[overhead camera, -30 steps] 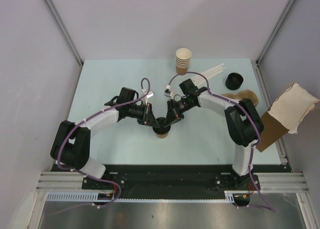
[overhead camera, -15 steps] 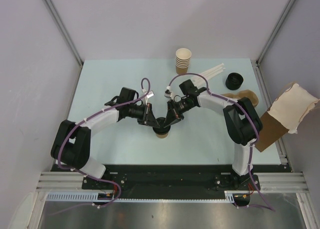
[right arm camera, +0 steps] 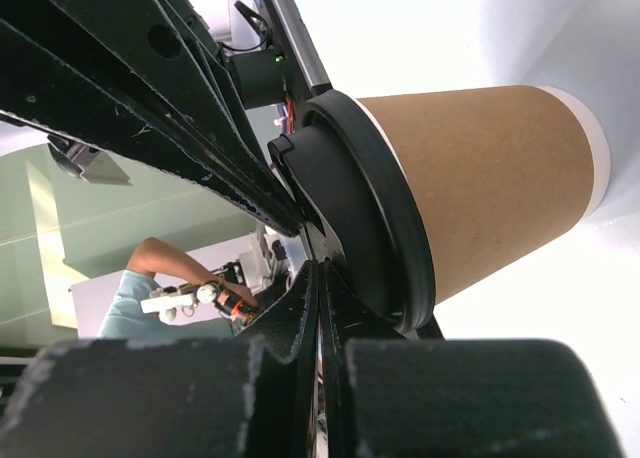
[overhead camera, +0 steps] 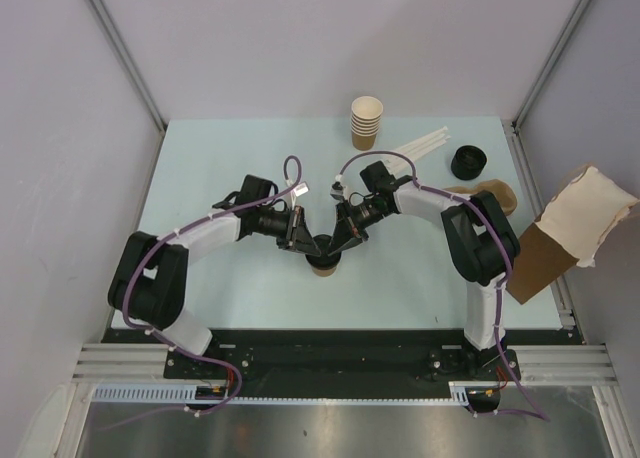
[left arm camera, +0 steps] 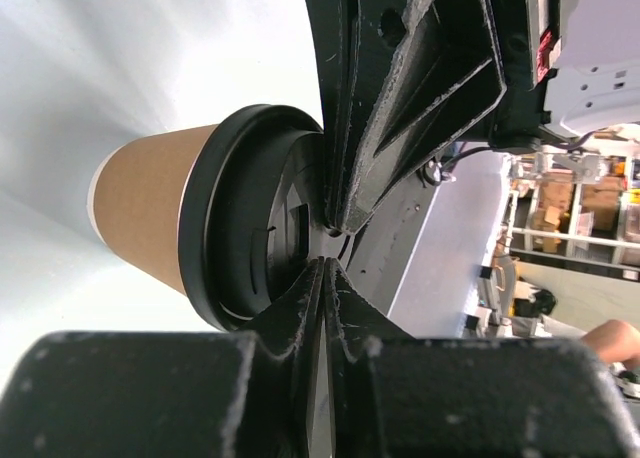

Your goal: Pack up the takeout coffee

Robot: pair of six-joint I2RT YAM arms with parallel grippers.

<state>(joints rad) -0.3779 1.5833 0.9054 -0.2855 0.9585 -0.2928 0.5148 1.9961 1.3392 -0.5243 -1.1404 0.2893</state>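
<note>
Takeout coffee (overhead camera: 322, 266) upright near tabletop (overhead camera: 200, 178) centre, black lid (left arm camera: 235, 228) on, tan wall (right arm camera: 490, 178) free all round. Left pincer (overhead camera: 311, 246) comes in from 10 o'clock, right pincer (overhead camera: 338, 244) from 2 o'clock; tips meet over the lid.

Left wrist view: left pincer's fingers are closed together, nothing between them, tips touching lid top near its middle. Right wrist view: same for the right pincer, closed on itself, tips on the lid. Neither grips the cup.

Judgement: closed tips make a blunt pusher, so both are probably pressing the lid to seat it before lifting, one from each side so the cup doesn't tip.

Brown paper bag at 3 o'clock off the tabletop edge, likely the packing target. Lidless cup stack (overhead camera: 366, 121) at 12 o'clock, well apart.
</note>
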